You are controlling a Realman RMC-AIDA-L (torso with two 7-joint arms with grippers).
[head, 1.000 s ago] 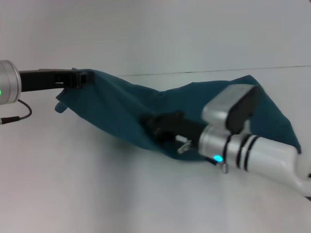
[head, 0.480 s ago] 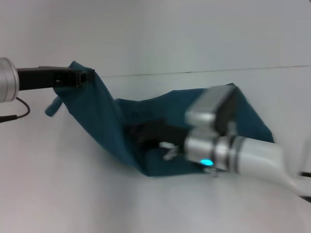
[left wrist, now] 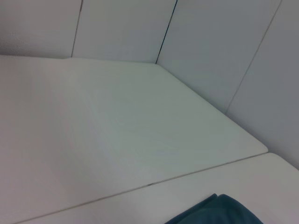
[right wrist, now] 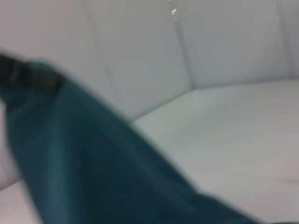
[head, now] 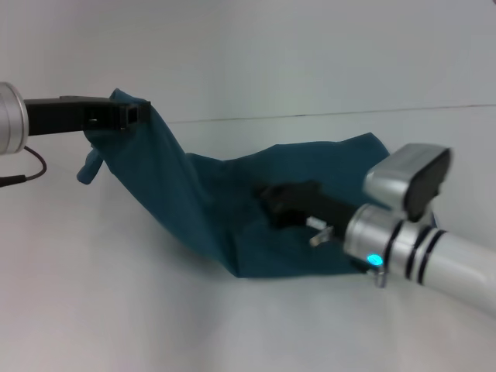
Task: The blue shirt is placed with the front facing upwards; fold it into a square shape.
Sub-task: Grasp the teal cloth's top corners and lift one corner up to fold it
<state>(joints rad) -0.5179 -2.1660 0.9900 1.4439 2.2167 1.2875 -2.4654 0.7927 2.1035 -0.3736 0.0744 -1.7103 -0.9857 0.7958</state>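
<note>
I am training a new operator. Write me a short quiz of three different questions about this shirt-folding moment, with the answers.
1. True or false: the blue shirt lies fully flat on the table.
2. Which gripper holds the raised part of the shirt? A) left B) right
3. Fill in: the right gripper is over the ____ of the shirt.

Key:
1. False; one part is lifted and the cloth slopes down from it.
2. A; the left gripper holds cloth up at the robot's left.
3. Middle.
</note>
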